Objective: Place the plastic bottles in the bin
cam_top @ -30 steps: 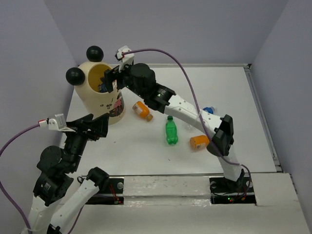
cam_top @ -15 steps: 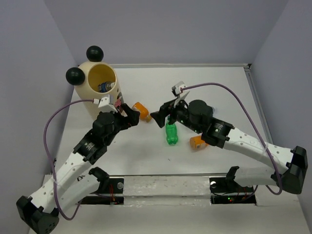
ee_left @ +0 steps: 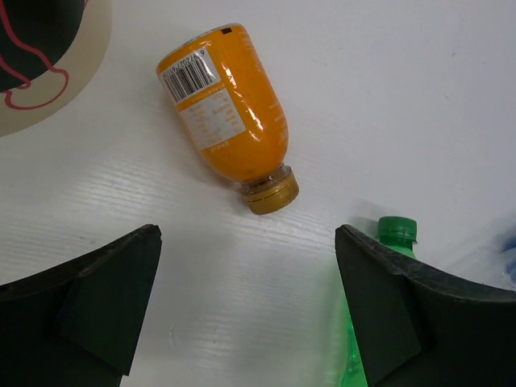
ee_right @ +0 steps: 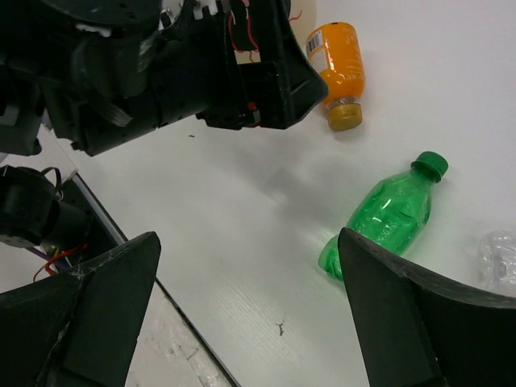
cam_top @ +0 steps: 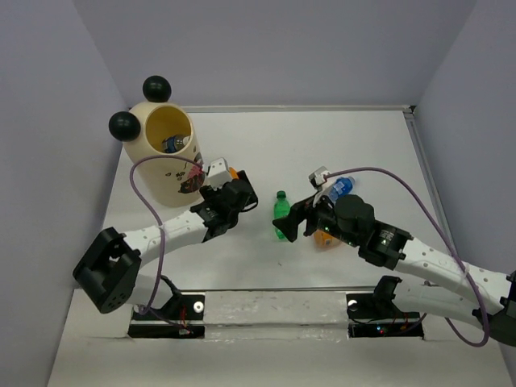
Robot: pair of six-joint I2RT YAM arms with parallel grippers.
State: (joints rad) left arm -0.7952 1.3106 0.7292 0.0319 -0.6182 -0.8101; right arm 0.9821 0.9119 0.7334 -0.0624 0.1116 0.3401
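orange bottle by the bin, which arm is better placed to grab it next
Left. The left claw is open right above the orange bottle, close to the bin. The right claw, also open, sits over by the green bottle.

Top camera looks steeply down on the whole table [cam_top: 363, 145]; both wrist cameras, close above it, share the green bottle [ee_right: 391, 211] and one orange bottle [ee_left: 230, 109].

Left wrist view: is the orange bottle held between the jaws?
No, the orange bottle lies on the table ahead of the left gripper, whose open jaws touch nothing.
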